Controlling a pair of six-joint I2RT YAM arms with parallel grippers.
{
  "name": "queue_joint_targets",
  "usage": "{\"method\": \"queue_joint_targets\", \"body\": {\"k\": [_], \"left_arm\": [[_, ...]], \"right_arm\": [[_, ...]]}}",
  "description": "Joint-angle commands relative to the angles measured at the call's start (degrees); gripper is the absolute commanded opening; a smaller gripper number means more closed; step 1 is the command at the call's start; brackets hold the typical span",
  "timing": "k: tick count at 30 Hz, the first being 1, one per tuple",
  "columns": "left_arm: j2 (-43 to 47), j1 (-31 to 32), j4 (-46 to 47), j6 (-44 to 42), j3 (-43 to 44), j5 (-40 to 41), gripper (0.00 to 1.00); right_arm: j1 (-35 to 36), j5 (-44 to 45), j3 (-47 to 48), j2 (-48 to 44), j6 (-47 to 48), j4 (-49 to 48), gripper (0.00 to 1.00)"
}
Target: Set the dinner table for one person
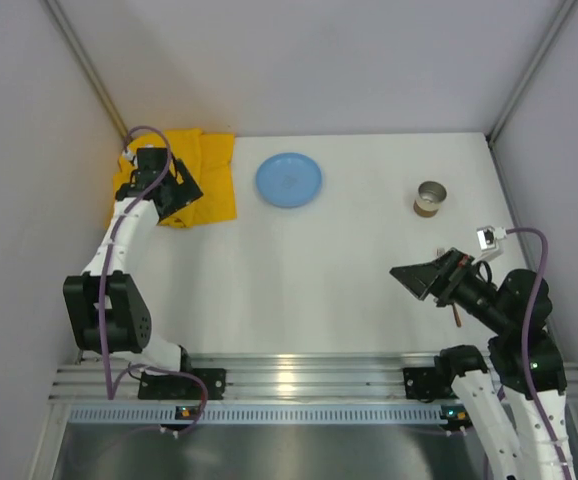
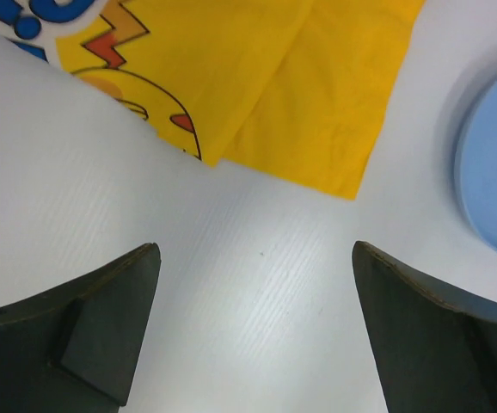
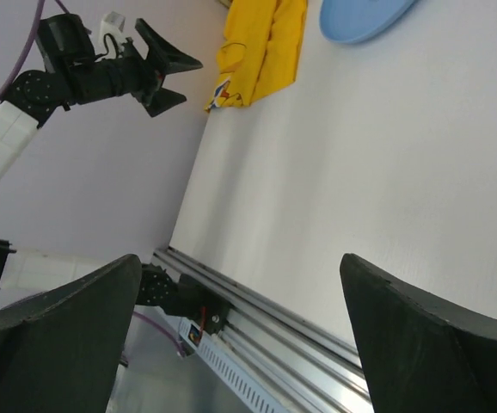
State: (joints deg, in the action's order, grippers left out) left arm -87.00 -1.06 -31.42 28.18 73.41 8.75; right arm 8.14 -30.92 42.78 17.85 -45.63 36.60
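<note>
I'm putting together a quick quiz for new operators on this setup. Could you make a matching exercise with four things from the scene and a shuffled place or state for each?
Things:
1. blue plate
2. yellow cloth
3. small round container
4. left end effector

Places or states:
A. far left corner of the dinner table
B. open, at the cloth's near edge
C. far part, about midway across
D. far right part

Pairs: 1-C; 2-A; 3-D; 4-B

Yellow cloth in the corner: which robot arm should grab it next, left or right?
Probably the left. The left gripper hangs open at the yellow cloth's edge, while the right gripper, also open, sits far across the dinner table.
</note>
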Motion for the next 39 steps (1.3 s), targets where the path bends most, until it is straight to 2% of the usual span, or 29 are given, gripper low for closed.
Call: {"method": "queue_joint_targets", "body": {"k": [1,2,3,5,7,9,13,16,19,22,23,27,31,34,37,39], "left_arm": [[-2.1,-5.0,-6.9,5.5,3.8,-11.3,0.98],[-2.3,-5.5,-2.8,1.4,3.0,-14.5,0.99],[-1.3,-4.9,-0.5,0.1,0.4,-14.5,0.98],[-0.8,-4.0,2.6,-0.8,-1.9,-9.6,0.99],[-4.6,-2.9,0.4,-2.2,0.1,-9.3,0.99],[-10.5,-0.7,-4.4,-3.8,4.9,-5.2,0.99],[-16.2,3.0,-3.3,-6.3,9.1,-2.7,0.99],[-20.7,5.8,-2.1,-7.1,14.6,-5.6,0.99],[-27.7,9.8,-4.3,-7.4,23.8,-3.8,0.99],[-36.5,11.8,-7.7,-4.7,34.6,0.9,0.99],[-40.8,12.3,-11.6,-3.9,40.7,2.7,0.99],[-48.6,12.6,-19.0,-3.2,50.9,9.8,0.98],[-49.4,12.5,-19.6,-3.7,48.9,14.4,0.96],[-47.3,12.0,-16.8,-4.3,43.2,15.0,0.95],[-45.8,11.2,-15.5,-4.3,38.9,14.0,0.90],[-45.7,10.4,-15.3,-4.2,36.6,12.4,0.80]], "right_arm": [[0.3,-1.2,0.6,0.0,-1.3,-1.4,1.00],[0.4,-1.4,0.5,0.3,-1.2,-0.7,1.00],[0.4,-1.7,0.3,0.8,-1.1,-0.2,1.00],[0.4,-1.6,0.0,1.6,-0.6,1.1,1.00],[0.3,-1.6,0.5,2.8,0.6,2.9,1.00],[0.3,-1.4,1.1,3.9,1.2,3.9,1.00],[0.3,-0.3,2.0,4.9,2.4,3.7,1.00],[0.4,0.6,2.4,6.3,2.9,3.1,1.00],[0.4,1.2,2.0,7.9,2.8,2.3,1.00],[0.4,1.9,1.7,9.2,2.4,0.6,1.00],[0.3,2.2,1.8,9.5,2.3,0.4,1.00],[0.2,3.8,2.3,10.4,2.2,0.6,1.00],[0.4,5.4,2.7,10.5,2.3,0.8,1.00],[0.3,5.5,2.6,11.2,2.1,0.7,0.99],[0.3,5.3,2.0,11.6,1.8,0.7,1.00],[0.3,5.0,1.4,11.4,1.2,0.5,1.00]]}}
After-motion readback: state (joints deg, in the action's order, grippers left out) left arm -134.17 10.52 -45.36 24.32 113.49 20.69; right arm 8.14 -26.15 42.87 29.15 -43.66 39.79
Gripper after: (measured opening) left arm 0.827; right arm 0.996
